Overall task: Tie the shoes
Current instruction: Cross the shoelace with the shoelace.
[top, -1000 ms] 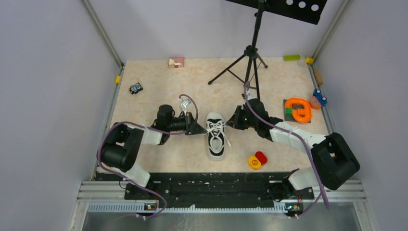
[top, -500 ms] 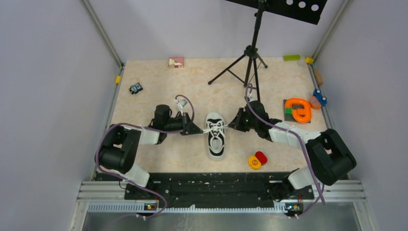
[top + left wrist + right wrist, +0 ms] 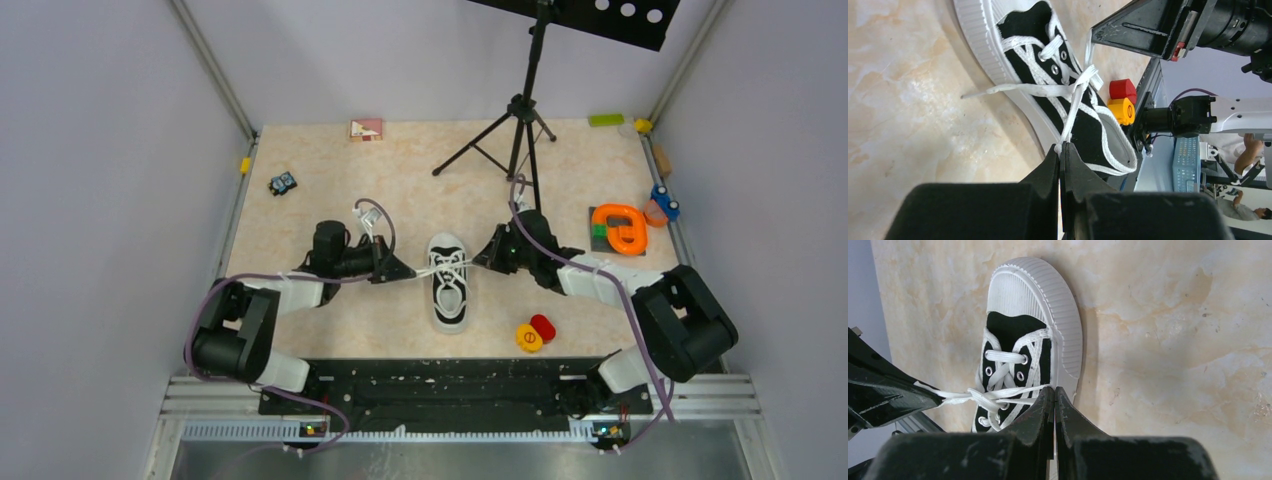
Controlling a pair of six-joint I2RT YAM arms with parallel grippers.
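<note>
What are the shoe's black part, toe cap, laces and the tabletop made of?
The black part: matte cloth, likely canvas.
The toe cap: white rubber, moulded ribs.
The laces: flat woven cord, maybe cotton.
The tabletop: smooth, marble-patterned, perhaps laminate.

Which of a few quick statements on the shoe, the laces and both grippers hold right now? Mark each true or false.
1. The left gripper is shut on a white lace. True.
2. The right gripper is open and clear of the laces. False: it is shut on a lace strand.
3. The sneaker lies tipped on its side. False: it stands on its sole between the grippers.
4. A red disc and a yellow disc lie on the right arm's side of the sneaker. True.
5. The toe cap points at the arm bases. False: it points away, toward the tripod.
</note>
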